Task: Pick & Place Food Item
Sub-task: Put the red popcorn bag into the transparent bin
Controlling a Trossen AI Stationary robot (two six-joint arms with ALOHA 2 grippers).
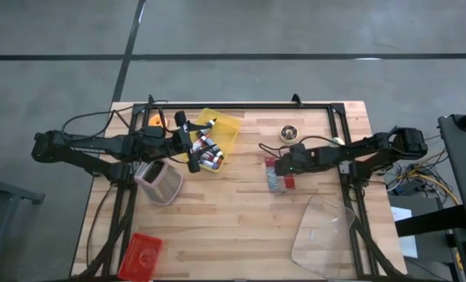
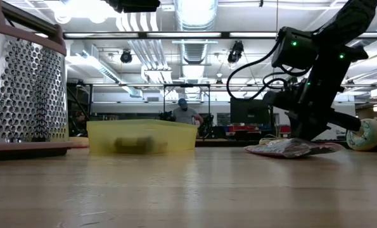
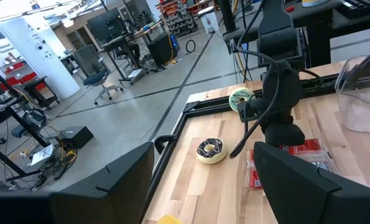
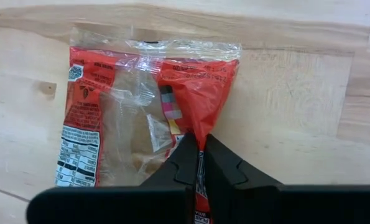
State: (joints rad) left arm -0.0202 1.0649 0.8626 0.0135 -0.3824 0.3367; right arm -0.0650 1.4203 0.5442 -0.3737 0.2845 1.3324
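Observation:
A red-and-clear snack bag [image 4: 122, 118] lies flat on the wooden table [image 1: 240, 219], right of centre [image 1: 276, 178]. My right gripper [image 4: 200, 149] comes steeply down onto it and is shut on its plastic; the low view shows the gripper [image 2: 302, 136] standing on the bag [image 2: 293, 149]. My left gripper [image 3: 203, 186] hangs open and raised over the yellow bin [image 1: 221, 133], with nothing between its fingers. My right gripper pinches a gathered ridge of the bag's red plastic [image 4: 197, 121] between its two fingertips, beside one long edge. The fingers come from above, slanting steeply down. The bag lies on the table, and its film is drawn up into folds toward the fingertips.
The yellow bin [image 2: 142, 136] holds several small items. A metal grater [image 1: 160, 182] lies at the left, a red basket [image 1: 142, 252] at the near left and a clear container [image 1: 323, 235] at the near right. A donut [image 1: 288, 133] sits beyond the bag.

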